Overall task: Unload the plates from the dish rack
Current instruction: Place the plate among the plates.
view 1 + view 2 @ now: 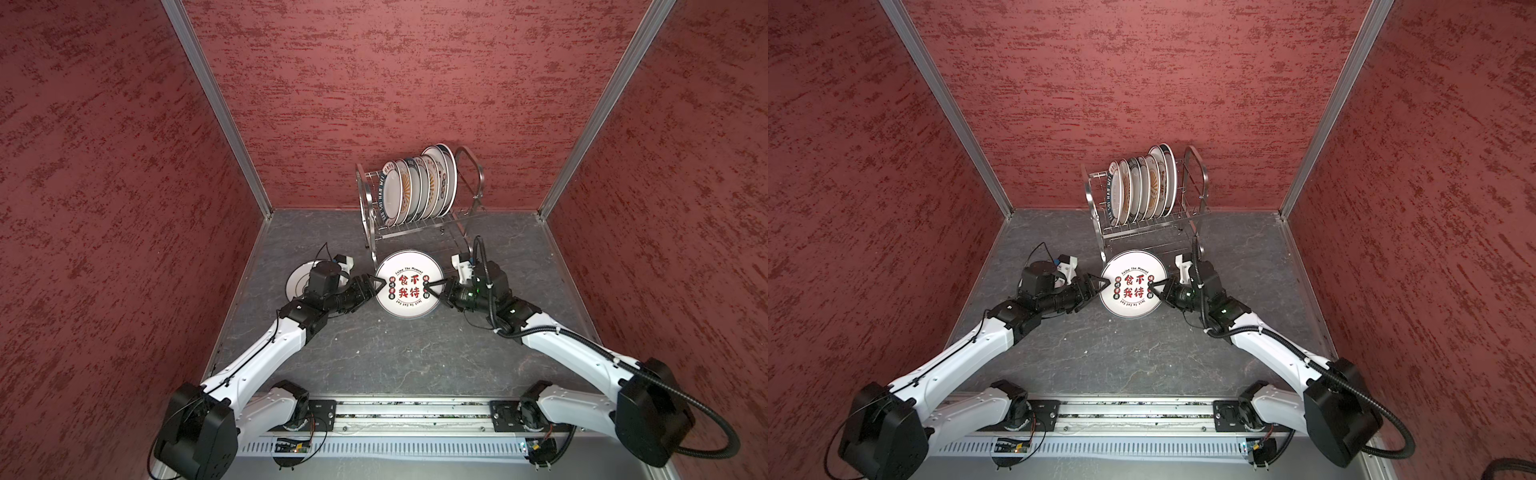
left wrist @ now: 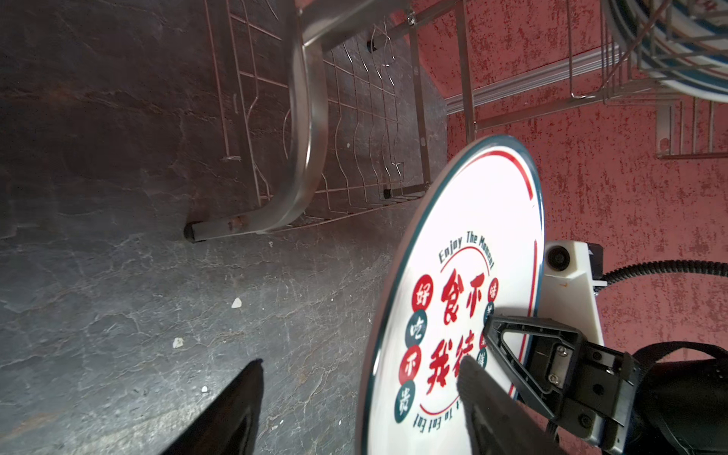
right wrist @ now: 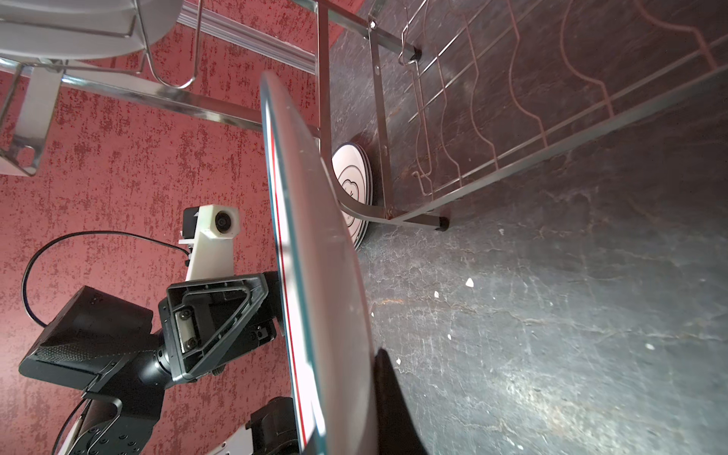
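Observation:
A white plate (image 1: 409, 286) with red Chinese characters and a teal rim hangs level above the table, in front of the dish rack (image 1: 469, 183). My right gripper (image 1: 429, 286) is shut on the plate's right edge. In the right wrist view one finger lies under the plate (image 3: 315, 275). My left gripper (image 1: 381, 284) is open and straddles the left rim. In the left wrist view one finger (image 2: 484, 390) lies over the plate's printed face (image 2: 453, 315), and the other is out past the rim. Several plates (image 1: 415, 187) stand upright in the rack's top tier.
A low stack of plates (image 1: 297, 278) lies flat on the dark table, partly under my left wrist. The rack's lower wire tier (image 2: 354, 118) holds nothing. Red walls close in the back and both sides.

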